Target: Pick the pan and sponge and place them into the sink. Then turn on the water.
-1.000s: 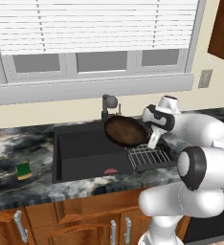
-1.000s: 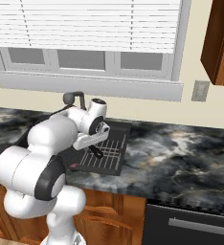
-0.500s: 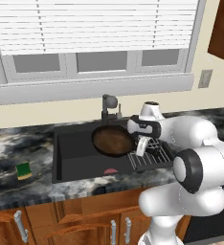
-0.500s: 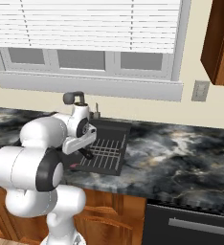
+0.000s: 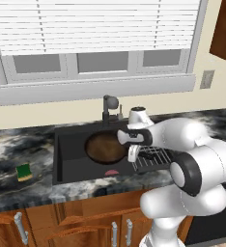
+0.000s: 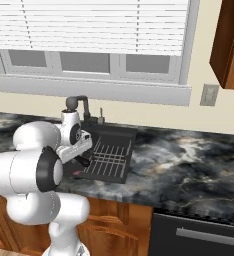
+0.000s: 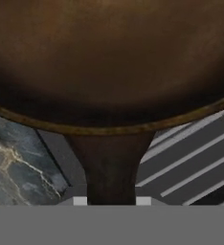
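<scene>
The pan [image 5: 104, 146], round and dark brown inside, hangs low in the left part of the black sink [image 5: 66, 161]. My gripper [image 5: 128, 145] is shut on its short dark brown handle at the pan's right side. In the hand view the pan [image 7: 109, 57] spreads across the top, and its handle [image 7: 110, 167] runs down into my gripper [image 7: 111, 201]. The green and yellow sponge [image 5: 23, 171] lies on the counter to the left of the sink, far from the gripper. In the right base view my arm hides the pan. The water is out of view.
A dark faucet [image 5: 109, 107] stands behind the basin, close to the pan's far rim. A grey wire dish rack [image 5: 154, 159] fills the sink's right section, just under my wrist. Marbled counter [image 6: 189, 165] runs on both sides. A window sill sits above the faucet.
My arm has swung left and down with the pan, from above the dish rack into the left part of the basin. The sponge has not moved.
</scene>
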Robot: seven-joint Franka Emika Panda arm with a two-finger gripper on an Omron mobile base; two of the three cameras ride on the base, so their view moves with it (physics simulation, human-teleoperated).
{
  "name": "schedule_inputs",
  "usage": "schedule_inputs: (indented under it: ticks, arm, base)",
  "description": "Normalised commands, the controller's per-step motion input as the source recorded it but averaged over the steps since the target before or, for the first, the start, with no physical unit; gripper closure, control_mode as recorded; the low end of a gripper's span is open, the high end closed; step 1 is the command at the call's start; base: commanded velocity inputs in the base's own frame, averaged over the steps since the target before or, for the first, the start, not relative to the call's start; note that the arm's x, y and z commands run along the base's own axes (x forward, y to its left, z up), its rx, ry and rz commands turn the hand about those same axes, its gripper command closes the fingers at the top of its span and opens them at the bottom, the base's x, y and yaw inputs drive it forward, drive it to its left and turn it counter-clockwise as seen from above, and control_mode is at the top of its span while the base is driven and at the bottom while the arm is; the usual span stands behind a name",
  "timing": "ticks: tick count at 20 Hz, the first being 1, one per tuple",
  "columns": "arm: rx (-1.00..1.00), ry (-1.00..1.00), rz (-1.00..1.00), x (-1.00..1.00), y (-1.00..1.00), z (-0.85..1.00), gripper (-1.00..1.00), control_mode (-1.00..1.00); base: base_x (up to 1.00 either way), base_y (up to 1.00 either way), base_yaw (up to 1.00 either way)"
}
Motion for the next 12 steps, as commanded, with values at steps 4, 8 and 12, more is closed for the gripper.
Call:
schedule_inputs:
  ticks: [4,8,12]
  arm:
    - [-0.08,-0.03,0.0,0.11,0.29,-0.08,1.0,-1.0]
    - [-0.08,-0.06,0.0,0.13,0.29,-0.08,1.0,-1.0]
    - [-0.07,-0.1,0.0,0.15,0.23,-0.06,1.0,-1.0]
  base:
    - [0.0,0.0,0.0]
    - [0.0,0.0,0.0]
    - [0.0,0.0,0.0]
